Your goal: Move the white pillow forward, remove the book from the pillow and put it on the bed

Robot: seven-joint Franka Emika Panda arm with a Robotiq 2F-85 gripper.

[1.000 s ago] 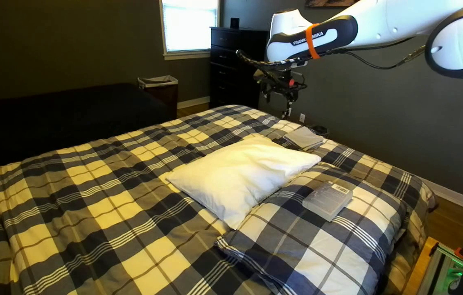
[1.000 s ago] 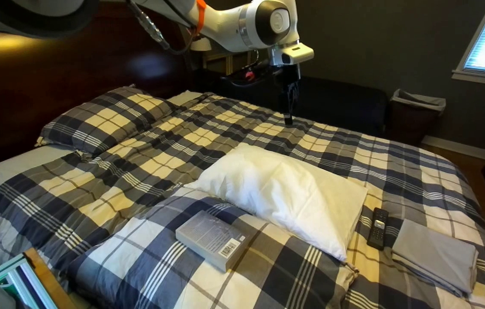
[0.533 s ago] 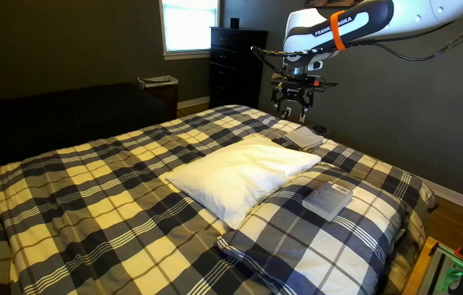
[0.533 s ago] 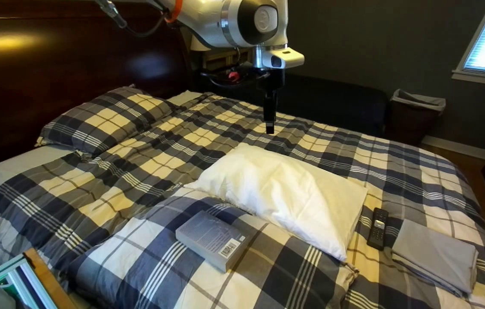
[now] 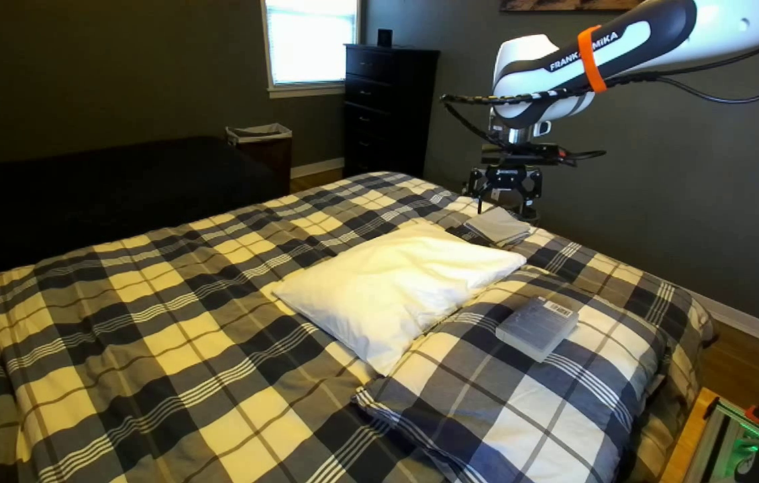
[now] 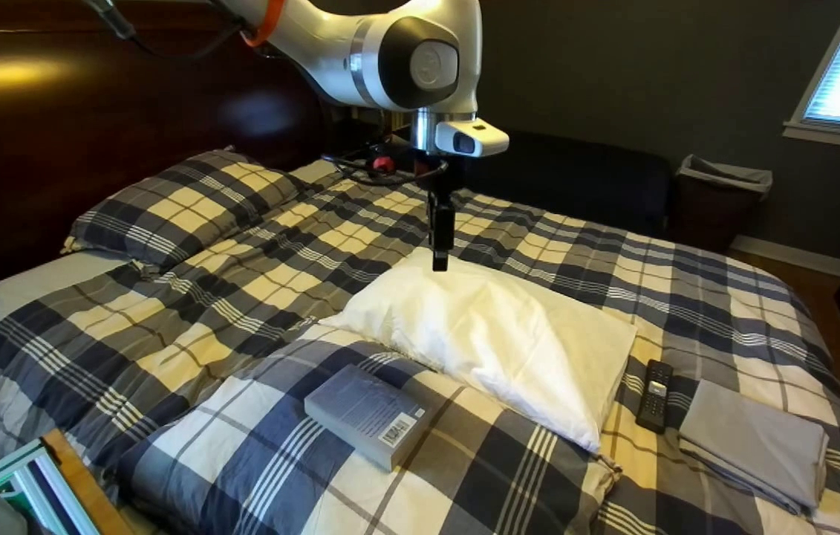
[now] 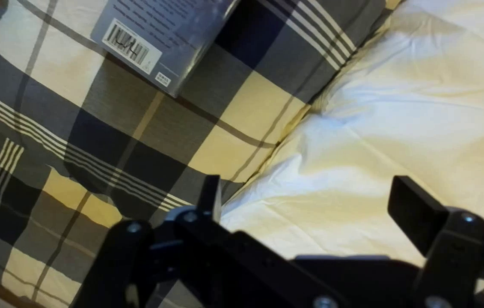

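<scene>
White, plump, plain rectangular pillow (image 6: 494, 334) is seen lying on the wide, yellow, navy and white plaid-covered bed (image 6: 278, 290), its near edge touching the far edge of a navy-and-white plaid pillow (image 6: 479, 446) in an exterior view. And it is by that plaid pillow, not the white one, that the thick blue-grey paperback book (image 6: 364, 416) is carried, laid flat, barcode side up! The jaws are held in the air above the white pillow, pointed down, spread apart, nothing gripped between them, as is shown in the wrist view. So the pillow step may be judged done, enough room being left around the book for it to be reached; the book is yet to be lifted. The downward pose is presumably meant for its thick sides to be straddled from above. Care is called for: on soft padding, the book could be tipped or sunk if pressed. To the right, a slim black remote control (image 6: 654, 396) and a folded grey cloth (image 6: 754, 444) are laid near each other, so a landing spot away from them would be wanted.
</scene>
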